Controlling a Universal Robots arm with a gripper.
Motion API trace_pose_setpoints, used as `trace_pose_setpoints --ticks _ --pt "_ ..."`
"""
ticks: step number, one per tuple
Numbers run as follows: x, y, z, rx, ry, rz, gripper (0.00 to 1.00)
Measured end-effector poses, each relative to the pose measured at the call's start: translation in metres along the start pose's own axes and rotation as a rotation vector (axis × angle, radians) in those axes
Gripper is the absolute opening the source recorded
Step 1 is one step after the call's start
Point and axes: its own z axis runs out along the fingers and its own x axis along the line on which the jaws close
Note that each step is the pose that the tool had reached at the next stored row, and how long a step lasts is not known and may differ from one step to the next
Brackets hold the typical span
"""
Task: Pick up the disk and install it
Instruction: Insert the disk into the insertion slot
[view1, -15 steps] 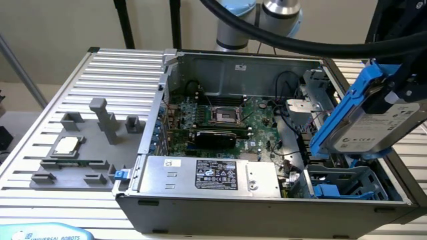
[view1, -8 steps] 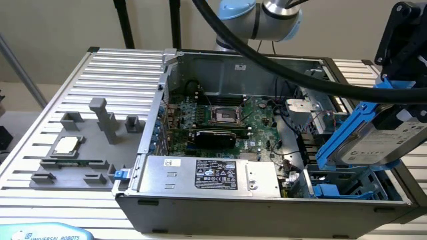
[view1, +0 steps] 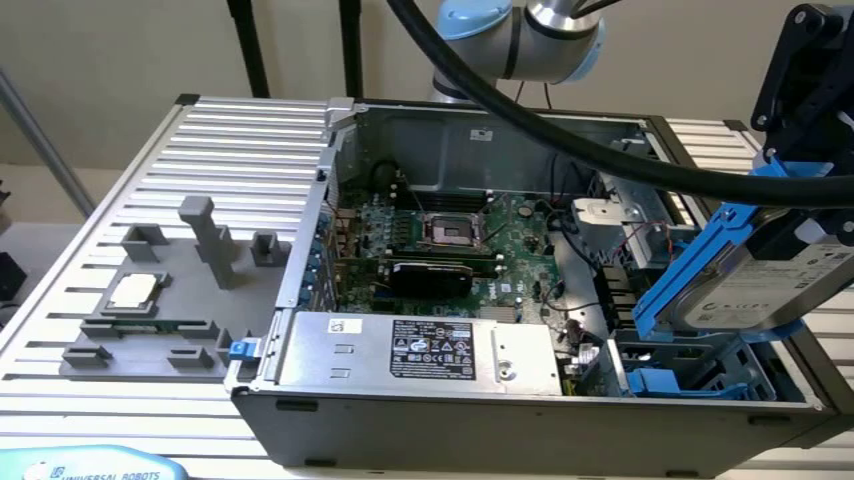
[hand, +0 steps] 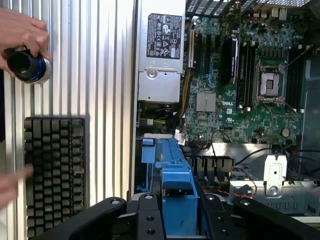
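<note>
Exterior view: the gripper (view1: 798, 140) is clamping the disk (view1: 767, 285) by its blue carrier, holding it tilted in the air above the open computer case (view1: 534, 430), at the exterior view's right.

Wrist view: the blue carrier is sitting between the black fingers (hand: 95, 220). A person's hand (hand: 22, 30) is gripping a round knob (hand: 27, 67) near a keyboard (hand: 55, 170).

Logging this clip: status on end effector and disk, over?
End effector shut on the disk. Disk aloft, tilted, above the case, not installed. Blue part in bay below.
</note>
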Motion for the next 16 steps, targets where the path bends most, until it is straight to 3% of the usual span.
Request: trace_pose_setpoints --ticks 10,16 --pt "-0.0001 0.0 0.0003 -0.0001 0.0016 0.0 0.33" --pt "0.0005 -0.0048 0.0093 -0.0012 0.0033 0.0 0.33"
